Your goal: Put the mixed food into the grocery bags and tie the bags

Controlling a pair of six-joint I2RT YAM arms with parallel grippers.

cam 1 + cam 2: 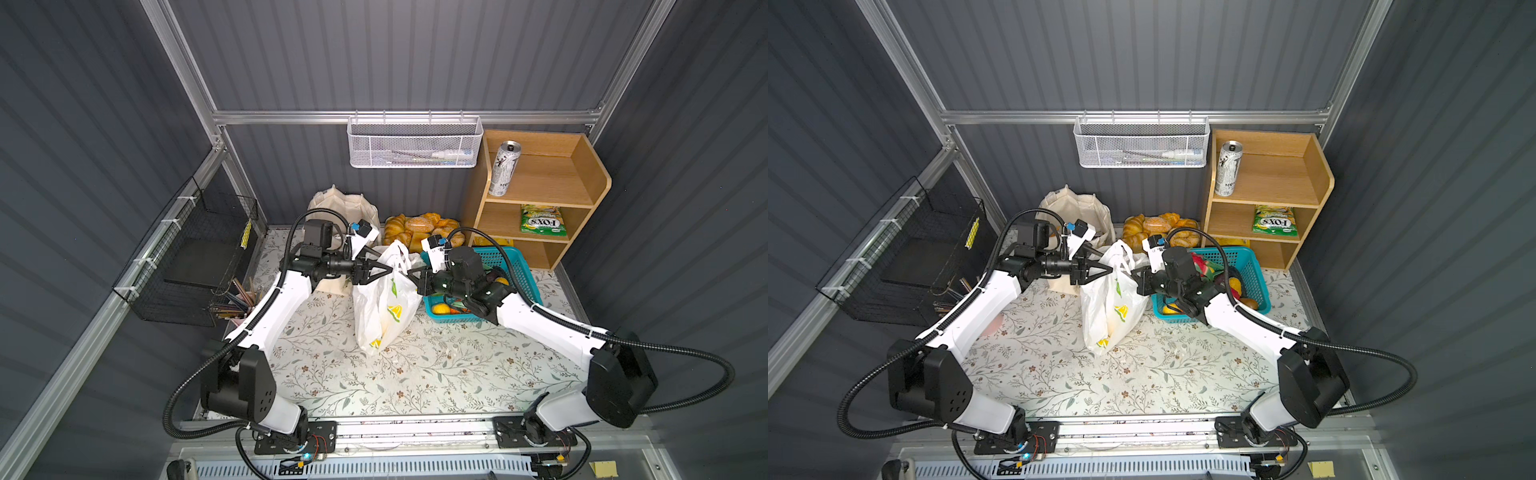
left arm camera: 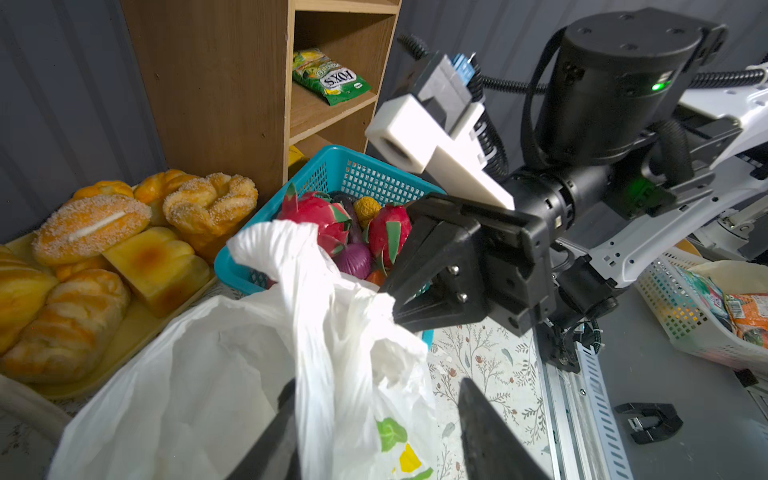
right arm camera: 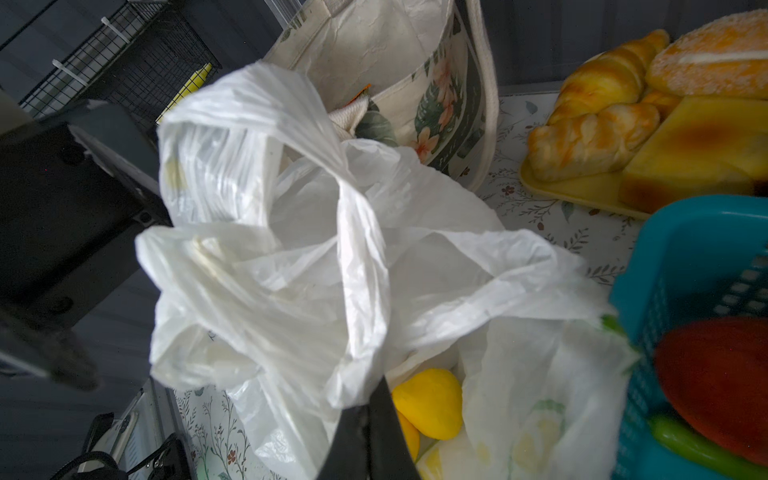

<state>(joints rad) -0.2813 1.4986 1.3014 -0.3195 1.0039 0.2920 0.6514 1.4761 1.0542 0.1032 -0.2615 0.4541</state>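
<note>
**A:** The plastic carrier [image 1: 384, 307] stands mid-counter [image 1: 374, 382], yellow fruit [image 3: 432, 399] inside and handles up. Tying stage, I'd say. The right end effector [image 2: 392, 305] pinches one handle.

**B:** The left end effector [image 1: 386, 271] is spread around the other; it needs to close, then cross them. The blue basket [image 1: 505, 259] crowds the right arm, the canvas tote [image 1: 328, 203] sits behind. The can [image 1: 503, 168] and FOX'S pouch [image 1: 542, 224] sit unpacked on the shelf [image 1: 540, 174].

My white plastic bag [image 1: 384, 307] with lemon prints stands in the middle in both top views. Its top is bunched up, and my right gripper [image 1: 411, 274] pinches 1 handle. A yellow food [image 3: 430, 401] sits inside. The cream cloth bag [image 1: 332, 203] stands just behind, up and left. The tall silver can [image 1: 503, 168] stands upright at the upper right. The green FOX'S pouch [image 1: 542, 219] lies flat just below it.
</note>
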